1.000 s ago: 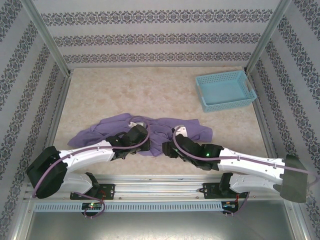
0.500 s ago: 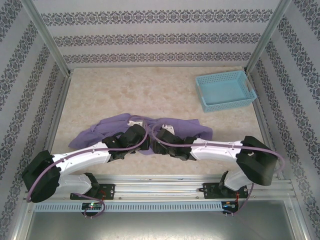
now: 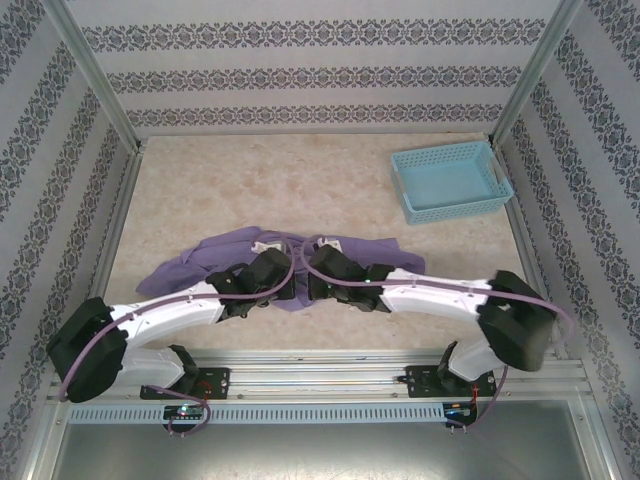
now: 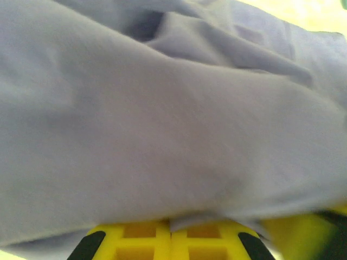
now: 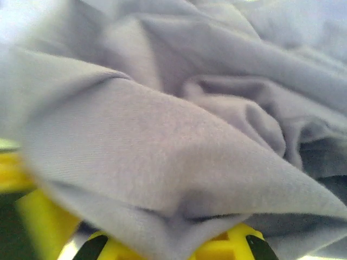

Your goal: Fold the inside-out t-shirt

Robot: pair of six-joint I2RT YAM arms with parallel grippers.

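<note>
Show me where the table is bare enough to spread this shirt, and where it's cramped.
Widest bare patch: the table between the t-shirt and the back wall, left of the basket. A smaller one lies between the t-shirt's right end, the basket and the right wall. Cramped: the near middle, where both arms' jaws are buried in the cloth.

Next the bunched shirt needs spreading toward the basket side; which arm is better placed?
Right, probably: the right gripper is shut on the t-shirt nearer the basket; the left gripper pinches cloth farther left.
</note>
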